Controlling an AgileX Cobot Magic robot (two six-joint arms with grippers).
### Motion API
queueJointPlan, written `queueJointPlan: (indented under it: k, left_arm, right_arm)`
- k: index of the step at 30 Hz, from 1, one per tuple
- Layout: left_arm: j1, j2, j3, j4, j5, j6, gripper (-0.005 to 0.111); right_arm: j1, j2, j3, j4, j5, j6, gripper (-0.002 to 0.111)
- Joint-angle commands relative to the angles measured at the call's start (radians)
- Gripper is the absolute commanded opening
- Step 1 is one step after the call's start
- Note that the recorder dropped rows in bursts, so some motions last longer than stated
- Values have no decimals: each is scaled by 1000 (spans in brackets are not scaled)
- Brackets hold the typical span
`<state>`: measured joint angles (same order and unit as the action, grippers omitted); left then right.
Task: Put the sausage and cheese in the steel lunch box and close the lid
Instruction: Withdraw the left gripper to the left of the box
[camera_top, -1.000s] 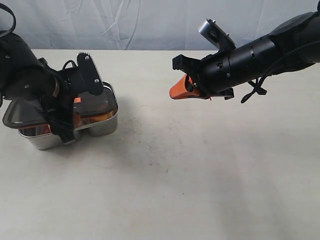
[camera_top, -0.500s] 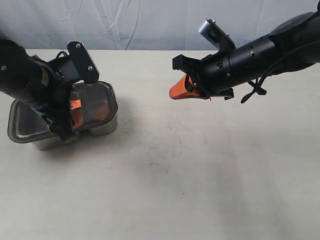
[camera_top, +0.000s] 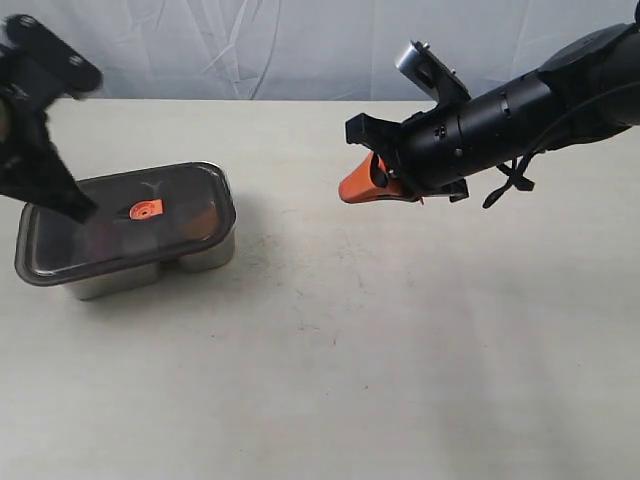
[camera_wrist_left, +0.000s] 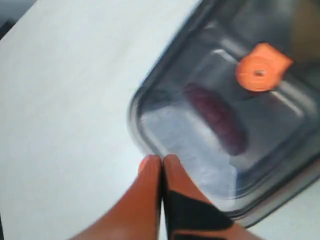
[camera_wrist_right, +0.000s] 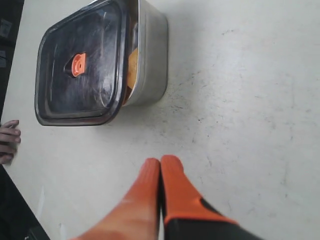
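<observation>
The steel lunch box (camera_top: 205, 258) stands at the left of the table with the dark translucent lid (camera_top: 110, 225) lying on it, shifted so that it overhangs the left end. Its orange valve tab (camera_top: 146, 209) faces up. Through the lid the red sausage (camera_wrist_left: 217, 120) shows in one compartment. The yellow cheese (camera_wrist_right: 132, 67) shows at the gap between lid and box wall. My left gripper (camera_wrist_left: 159, 160) is shut and empty, above the lid's corner. My right gripper (camera_top: 350, 186) hangs shut and empty over the middle of the table, far from the box.
Bare beige table (camera_top: 350, 350) lies in front of and to the right of the box. A white cloth backdrop (camera_top: 280, 40) closes the far side. A person's hand (camera_wrist_right: 9, 140) shows at the table's edge in the right wrist view.
My left gripper has let go of the lid, shut, and lifted up and to the left. The lid now rests on the box. The right arm has not moved.
</observation>
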<state>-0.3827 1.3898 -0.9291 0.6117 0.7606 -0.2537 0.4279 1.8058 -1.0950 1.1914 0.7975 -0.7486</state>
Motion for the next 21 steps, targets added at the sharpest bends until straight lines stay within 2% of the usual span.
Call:
queueJointPlan:
  k: [1, 5, 8, 12, 21]
  left_arm:
    - [142, -35, -9, -97, 65, -147, 0]
    - [242, -8, -9, -314, 113, -24, 0]
    - [276, 27, -9, -326, 147, -19, 0]
    - [284, 74, -9, -338, 181, -18, 0]
    - [284, 223, -9, -368, 160, -14, 0]
  right_arm:
    - [-9, -11, -6, -10, -1, -7, 0]
    - [-9, -11, -6, -12, -1, -7, 0]
    - [-9, -11, -6, -11, 1, -7, 0]
    - [-9, -11, -6, -11, 2, -7, 0]
    - [-9, -11, -6, -11, -1, -7, 0]
